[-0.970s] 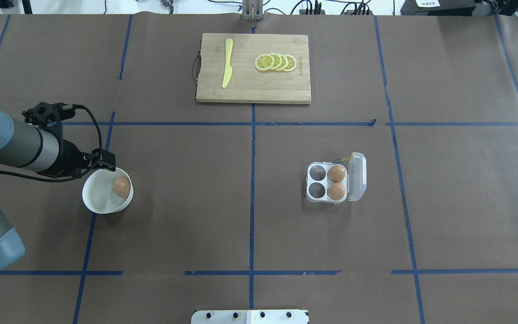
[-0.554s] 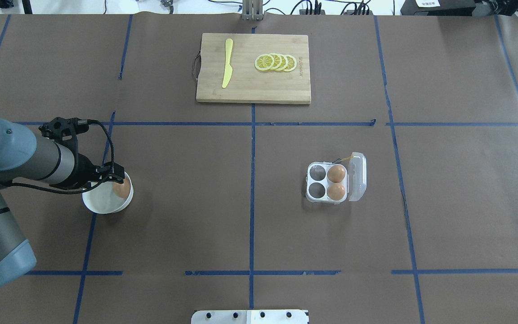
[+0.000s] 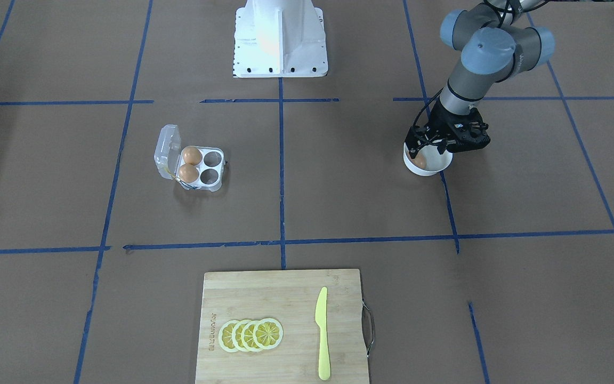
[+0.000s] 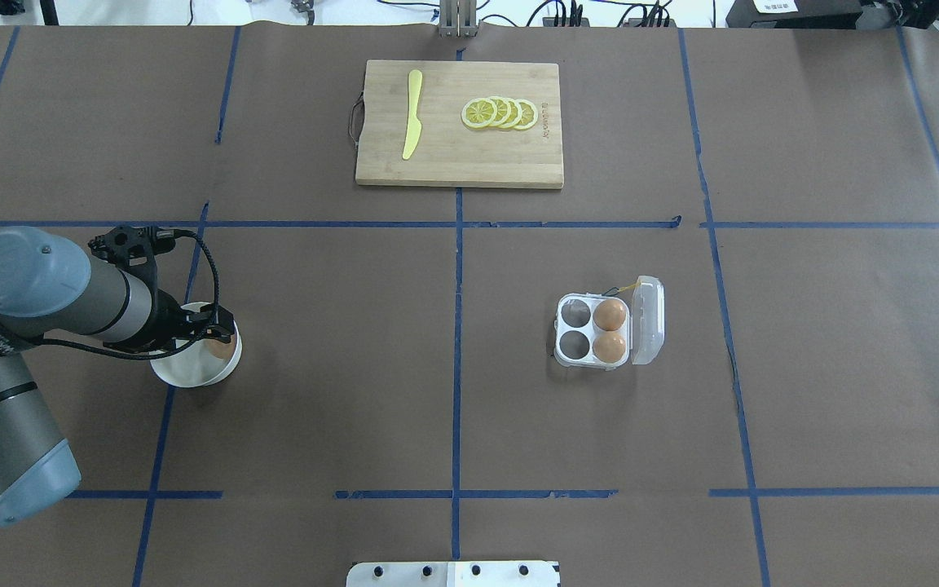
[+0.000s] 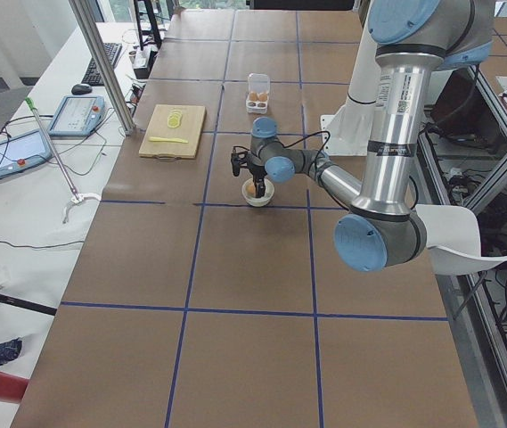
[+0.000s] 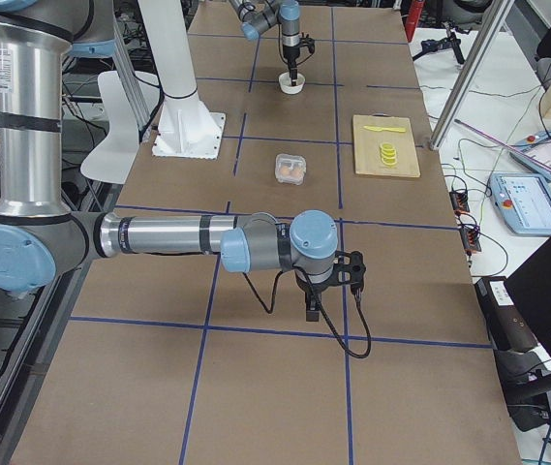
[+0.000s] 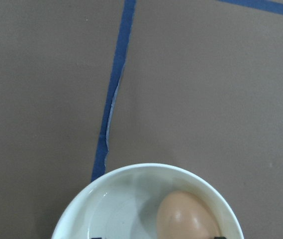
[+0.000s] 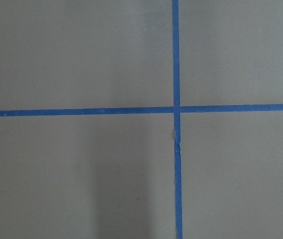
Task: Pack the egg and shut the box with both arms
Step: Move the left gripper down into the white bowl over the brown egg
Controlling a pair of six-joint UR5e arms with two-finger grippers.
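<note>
A tan egg point(image 7: 186, 218) lies in a round white bowl point(image 4: 185, 372) at the table's left. My left gripper point(image 4: 210, 333) hangs open over the bowl, its fingers either side of that egg point(image 3: 419, 161), not closed on it. The clear box point(image 4: 574, 357) stands right of centre with its lid point(image 4: 649, 319) hinged open. Two more eggs point(image 4: 610, 314) fill its right-hand cups; the two left cups are bare. My right gripper point(image 6: 312, 312) shows only in the exterior right view, low over bare table near the front; it is open.
A wooden cutting board point(image 4: 453, 167) at the far middle carries a yellow knife point(image 4: 412, 114) and lemon slices point(image 4: 500, 112). The white robot base point(image 3: 280, 37) stands at the near edge. Blue tape lines cross the brown table cover.
My left arm has come down and shifted slightly sideways, bringing its gripper lower over the egg in the bowl. The box and its eggs have not moved.
</note>
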